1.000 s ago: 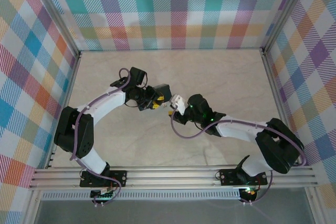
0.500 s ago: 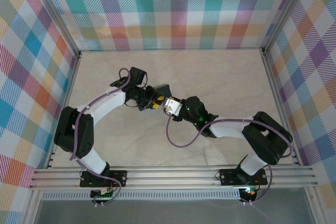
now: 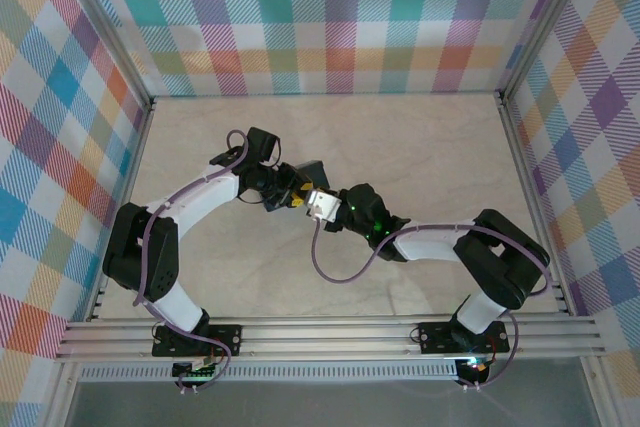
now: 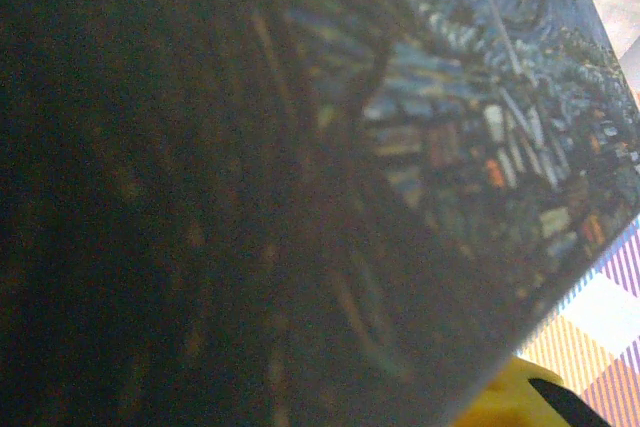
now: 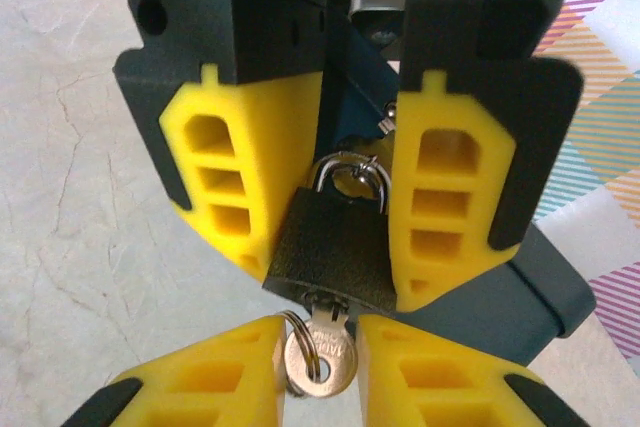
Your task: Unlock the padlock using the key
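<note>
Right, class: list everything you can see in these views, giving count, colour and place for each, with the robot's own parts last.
padlock: one, dark grey with a silver shackle, in front of the tin, between the left gripper's fingers
key: one, silvery with a small ring, pushed into the padlock's underside
tin: one, blue with swirl painting, held above mid-table
table: one, beige marble
walls: three, pastel plaid, around the table
cables: two, purple, along the arms
left arm: one, white and black, left side
right arm: one, white and black, right side
left gripper: one, yellow fingers, clamped on the padlock
right gripper: one, yellow fingers, closed on the key
</note>
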`<control>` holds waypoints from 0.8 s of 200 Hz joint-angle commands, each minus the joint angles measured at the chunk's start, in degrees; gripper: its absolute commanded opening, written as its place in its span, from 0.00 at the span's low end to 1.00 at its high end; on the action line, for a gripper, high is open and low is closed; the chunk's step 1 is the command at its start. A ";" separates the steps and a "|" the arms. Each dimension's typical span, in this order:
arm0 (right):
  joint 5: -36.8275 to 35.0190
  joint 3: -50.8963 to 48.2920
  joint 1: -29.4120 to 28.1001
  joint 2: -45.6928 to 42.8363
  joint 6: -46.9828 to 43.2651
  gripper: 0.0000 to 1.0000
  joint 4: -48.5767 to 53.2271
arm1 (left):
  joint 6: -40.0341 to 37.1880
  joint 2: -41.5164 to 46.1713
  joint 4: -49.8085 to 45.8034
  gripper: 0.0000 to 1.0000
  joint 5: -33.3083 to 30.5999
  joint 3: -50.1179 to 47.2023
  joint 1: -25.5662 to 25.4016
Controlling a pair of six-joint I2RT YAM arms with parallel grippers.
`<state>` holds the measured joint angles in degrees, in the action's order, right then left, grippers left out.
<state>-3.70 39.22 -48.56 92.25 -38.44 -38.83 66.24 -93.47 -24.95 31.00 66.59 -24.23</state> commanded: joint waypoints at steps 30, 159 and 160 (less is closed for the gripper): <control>-1.72 1.18 -0.71 1.19 -0.19 0.15 -2.24 | 0.86 1.82 3.18 0.02 2.82 0.74 0.50; 23.17 1.73 7.82 -6.46 36.87 0.00 11.01 | -1.05 2.59 4.07 0.02 5.03 0.22 0.50; 23.41 1.73 7.84 -6.51 37.21 0.00 11.03 | -1.08 2.55 4.10 0.02 5.03 0.22 0.50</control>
<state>7.66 39.64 -43.07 87.99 -17.63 -32.25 66.85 -93.47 -22.79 34.70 66.57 -24.25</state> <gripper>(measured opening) 0.114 0.303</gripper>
